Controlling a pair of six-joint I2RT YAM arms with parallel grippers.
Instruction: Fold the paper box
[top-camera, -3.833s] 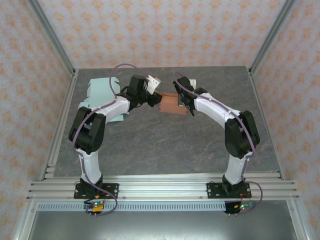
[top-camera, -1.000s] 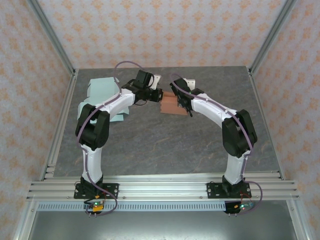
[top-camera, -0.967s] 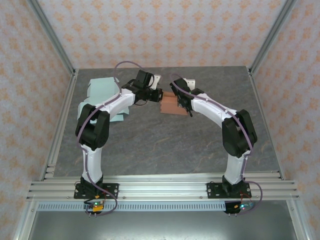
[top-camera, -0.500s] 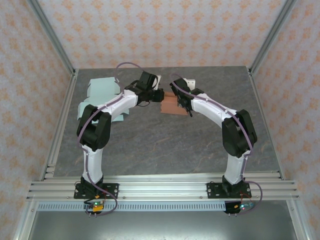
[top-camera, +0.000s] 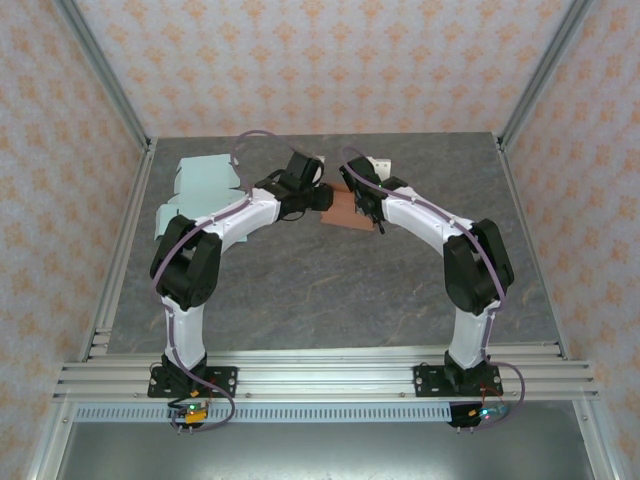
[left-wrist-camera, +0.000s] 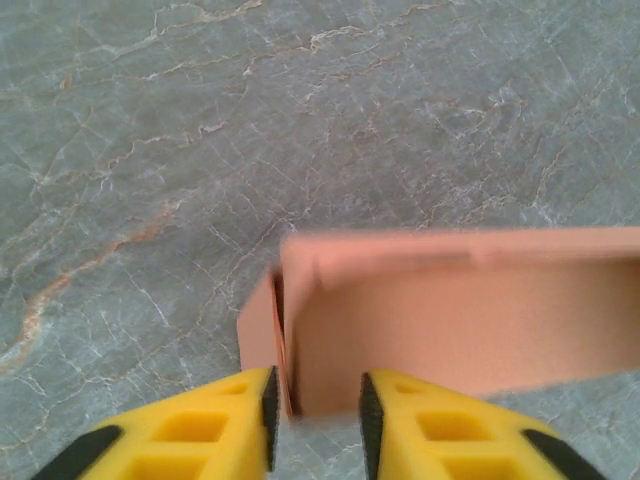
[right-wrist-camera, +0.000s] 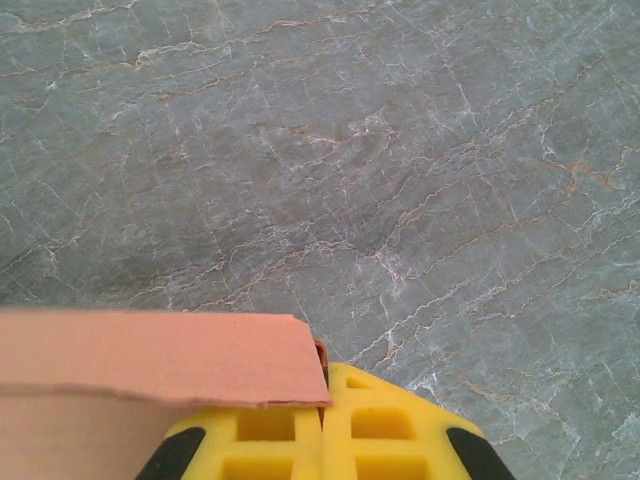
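Left jaws have advanced astride the part-folded, terracotta paper box (left-wrist-camera: 450, 330).

The paper box (left-wrist-camera: 450, 320) is terracotta-pink, the bench (top-camera: 330, 290) grey marble veined in white and rust, the paper sheet (top-camera: 200, 185) pale mint, the jaws yellow and black, the walls (top-camera: 330, 60) peach with orange floral motifs.

The light is soft and even and seems to come from above; the shadows on the table (top-camera: 330, 290) are only faint. In my left wrist view the paper box (left-wrist-camera: 450, 340) is blurred along its edges, while the stone surface behind it is sharp. My right wrist view is bright and sharp everywhere.
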